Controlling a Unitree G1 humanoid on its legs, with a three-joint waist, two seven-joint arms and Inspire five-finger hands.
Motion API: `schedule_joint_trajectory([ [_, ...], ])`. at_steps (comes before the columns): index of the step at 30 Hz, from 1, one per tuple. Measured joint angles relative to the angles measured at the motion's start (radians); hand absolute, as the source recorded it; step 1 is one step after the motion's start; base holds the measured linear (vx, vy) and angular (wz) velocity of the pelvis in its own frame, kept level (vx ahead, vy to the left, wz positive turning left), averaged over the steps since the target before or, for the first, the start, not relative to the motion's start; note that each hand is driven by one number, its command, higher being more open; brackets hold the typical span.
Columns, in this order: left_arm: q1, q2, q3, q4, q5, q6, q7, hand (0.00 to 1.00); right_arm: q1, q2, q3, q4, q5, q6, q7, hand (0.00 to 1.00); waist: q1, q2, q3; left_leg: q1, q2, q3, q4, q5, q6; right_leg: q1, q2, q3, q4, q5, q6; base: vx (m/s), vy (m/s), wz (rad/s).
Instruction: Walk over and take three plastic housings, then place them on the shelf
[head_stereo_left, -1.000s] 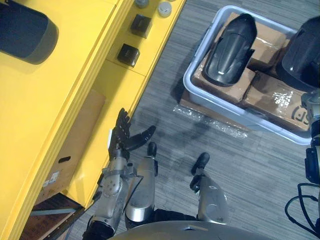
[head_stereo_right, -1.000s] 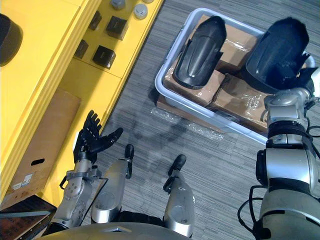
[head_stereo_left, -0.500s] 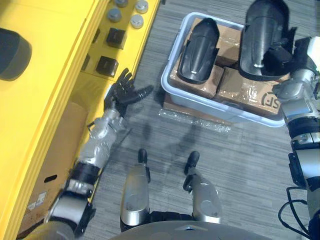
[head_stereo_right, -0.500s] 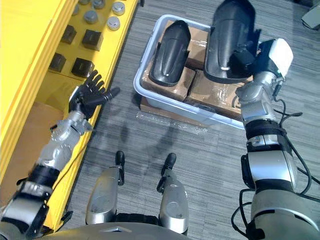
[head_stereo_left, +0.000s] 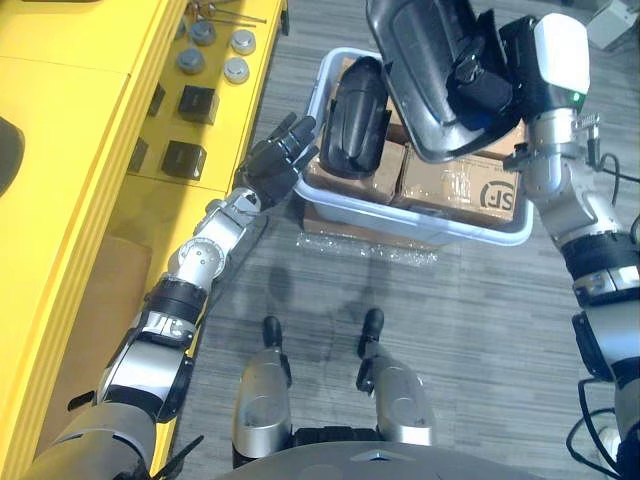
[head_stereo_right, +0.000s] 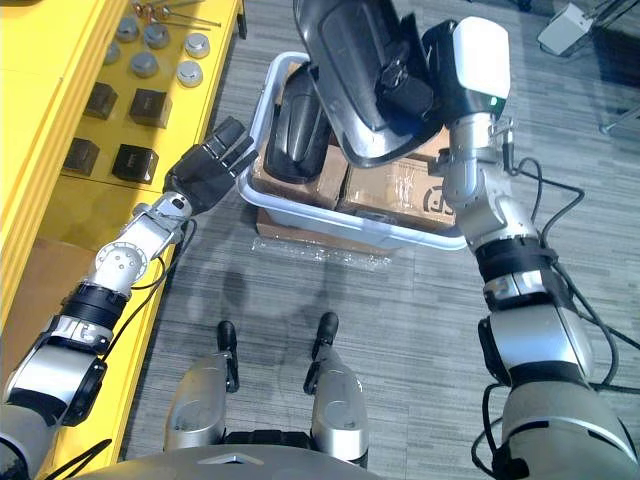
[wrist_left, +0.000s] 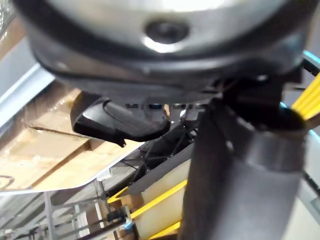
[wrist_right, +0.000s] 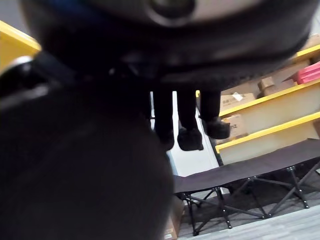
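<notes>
Grey striped carpet runs between a long yellow shelf on the robot's left and a pale grey plastic tub ahead.

A large, glossy black plastic housing with a rounded shell is held high above the tub, hollow side tilted toward the right hand. That hand's fingers are curled into the ribbing along one edge and clamped on it. A second black housing of the same shape lies in the tub's near-left corner on brown cardboard boxes. The left hand hovers just beside that corner, fingers straight and fanned apart, touching nothing.

The step appears to be carrying the raised shell while the free hand comes up to help hold it. Since the shell is gripped at one edge only, it will likely want to swing, so the wrist should turn slowly and the shell should stay well above the tub's rim until it has passed. For the left hand, the best approach is probably up to the raised housing's free side, closing on an edge rather than the slick dome.

On the shelf, black cube-shaped blocks and round silver caps crowd the near strip. The bare yellow surface further left looks the safer place to set the shells down.
</notes>
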Motion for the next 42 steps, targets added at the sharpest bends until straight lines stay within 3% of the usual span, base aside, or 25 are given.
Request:
schedule_joint_trajectory([
  [7,0.000,-0.013,-0.039,0.001,-0.074,0.014,-0.005,1.00,0.105,0.057,-0.001,-0.032,-0.077,-0.071,0.000,0.00,-0.003,-0.016,-0.018,0.025,-0.007,-0.007,-0.034,0.014,-0.001,0.028,0.003,-0.014,-0.033,0.011,0.001,0.00,0.000,0.02],
  [16,0.000,-0.052,-0.081,-0.001,-0.064,0.028,-0.007,1.00,0.152,0.111,0.001,-0.071,-0.112,-0.094,0.005,0.00,0.000,-0.016,-0.028,0.051,-0.013,-0.006,-0.048,0.016,0.001,0.056,0.002,-0.014,-0.052,0.018,0.002,0.00,0.000,0.00],
  [21,0.030,-0.084,-0.150,-0.001,-0.024,0.062,-0.026,1.00,0.210,0.183,0.066,-0.069,-0.111,-0.095,0.007,0.00,0.004,-0.015,-0.086,0.051,-0.017,-0.008,-0.062,0.019,0.002,0.051,0.000,-0.016,-0.053,0.018,0.002,0.00,0.000,0.00],
  [26,0.039,-0.080,-0.165,0.000,0.031,0.078,-0.033,1.00,0.214,0.190,0.087,-0.069,-0.112,-0.090,0.020,0.00,0.004,-0.015,-0.094,0.050,-0.020,-0.009,-0.062,0.022,0.003,0.050,-0.002,-0.017,-0.053,0.019,0.003,0.00,0.000,0.00],
  [27,0.039,-0.080,-0.177,0.000,0.043,0.078,-0.033,0.00,0.218,0.191,0.092,-0.068,-0.112,-0.085,0.027,0.00,0.004,-0.015,-0.100,0.050,-0.020,-0.010,-0.062,0.022,0.003,0.050,-0.002,-0.018,-0.053,0.019,0.003,0.00,0.000,0.00],
  [33,0.070,-0.079,-0.227,-0.001,0.102,0.077,-0.027,0.00,0.253,0.194,0.117,-0.068,-0.111,-0.076,0.039,0.00,0.003,-0.014,-0.160,0.050,-0.020,-0.011,-0.064,0.022,0.003,0.050,-0.002,-0.018,-0.053,0.019,0.003,0.00,0.000,0.00],
  [42,0.109,-0.077,-0.265,-0.001,0.210,0.052,0.063,0.00,0.288,0.208,0.152,-0.073,-0.111,-0.088,0.029,0.00,-0.004,-0.007,-0.218,0.056,-0.020,-0.011,-0.064,0.025,0.003,0.052,-0.003,-0.016,-0.053,0.019,0.003,-0.01,0.006,-0.02],
])
